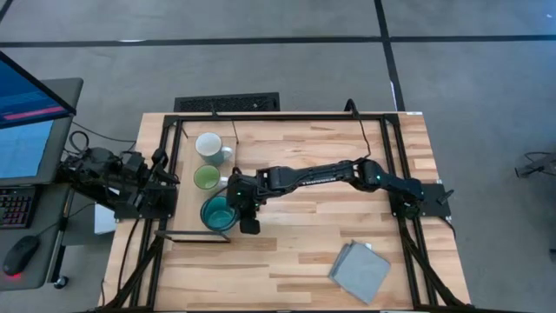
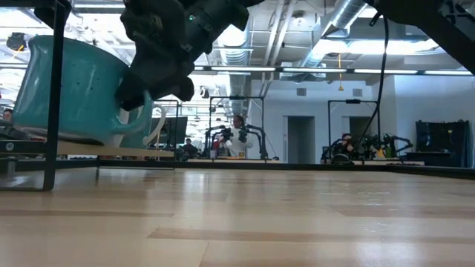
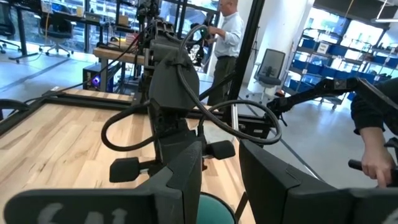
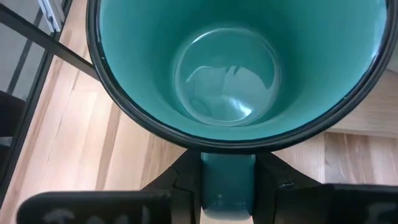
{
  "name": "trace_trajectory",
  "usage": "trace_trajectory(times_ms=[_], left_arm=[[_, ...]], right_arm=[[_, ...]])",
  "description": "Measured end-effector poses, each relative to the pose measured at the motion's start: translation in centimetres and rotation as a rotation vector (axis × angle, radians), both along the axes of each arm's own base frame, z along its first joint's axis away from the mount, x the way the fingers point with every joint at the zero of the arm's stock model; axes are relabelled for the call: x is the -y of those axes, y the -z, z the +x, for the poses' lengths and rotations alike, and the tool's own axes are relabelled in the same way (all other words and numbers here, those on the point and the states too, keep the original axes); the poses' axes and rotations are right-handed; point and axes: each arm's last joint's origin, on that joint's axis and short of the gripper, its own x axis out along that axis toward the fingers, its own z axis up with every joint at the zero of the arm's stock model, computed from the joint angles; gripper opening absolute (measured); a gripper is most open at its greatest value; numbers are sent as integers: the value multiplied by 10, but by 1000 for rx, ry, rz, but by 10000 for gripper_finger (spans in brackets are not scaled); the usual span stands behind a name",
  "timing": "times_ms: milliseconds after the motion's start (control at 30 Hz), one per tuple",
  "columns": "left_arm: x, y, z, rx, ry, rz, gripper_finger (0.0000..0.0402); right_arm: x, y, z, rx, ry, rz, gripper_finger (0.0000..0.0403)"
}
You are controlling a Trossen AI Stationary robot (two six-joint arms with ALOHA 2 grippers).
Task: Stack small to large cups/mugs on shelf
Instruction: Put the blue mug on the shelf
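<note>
While the right gripper has its fingers clamped on the teal mug's handle, that mug sits on the shelf near its front edge. The green mug and white mug line up behind it. The left gripper waits beside the shelf; its fingers are part open.

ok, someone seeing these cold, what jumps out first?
The teal mug on the shelf, with the right end effector clamped on its handle; its empty bowl fills the right wrist view. Next, the green mug and white mug lined up behind it. The left end effector waits at the table's left edge.
</note>
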Motion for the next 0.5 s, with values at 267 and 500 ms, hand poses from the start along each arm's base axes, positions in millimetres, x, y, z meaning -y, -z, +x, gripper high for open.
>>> trace_trajectory(times_ms=[267, 500], left_arm=[[0, 0, 0, 1, 0, 0, 98], [0, 0, 0, 1, 1, 0, 98]], right_arm=[[1, -10, 3, 45, -1, -43, 103], [1, -9, 1, 16, 8, -20, 111]])
